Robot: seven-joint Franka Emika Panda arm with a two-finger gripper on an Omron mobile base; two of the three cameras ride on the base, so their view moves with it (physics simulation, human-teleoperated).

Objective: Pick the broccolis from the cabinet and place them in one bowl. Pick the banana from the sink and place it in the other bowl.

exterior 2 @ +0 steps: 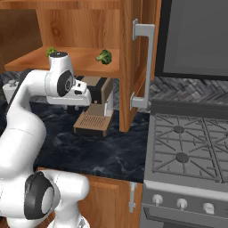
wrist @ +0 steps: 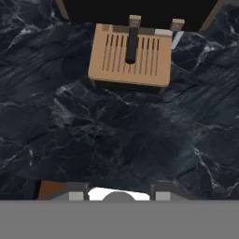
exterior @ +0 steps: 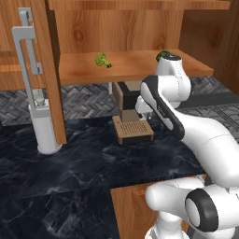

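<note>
The cabinet (exterior: pixel 84 70) stands open, and both broccolis lie on its wooden shelf (exterior 2: pixel 84 64). One broccoli (exterior: pixel 102 59) (exterior 2: pixel 103 56) lies in plain sight. The other broccoli (exterior: pixel 162 54) (exterior 2: pixel 50 50) peeks out from behind my arm's upper joint. My hand hangs below the shelf, over the dark marble counter (wrist: pixel 116 135). My gripper (wrist: pixel 119 192) points down at the counter, its fingers apart and nothing between them. The bowls, the banana and the sink are out of view.
A brown coffee machine (exterior: pixel 133 119) (exterior 2: pixel 94 113) (wrist: pixel 130 56) stands under the shelf, just ahead of my hand. The cabinet door with its grey bar handle (exterior: pixel 28 46) (exterior 2: pixel 143 67) stands out over the counter. A white cylinder (exterior: pixel 45 130) is at the left, a stove (exterior 2: pixel 191 147) at the right.
</note>
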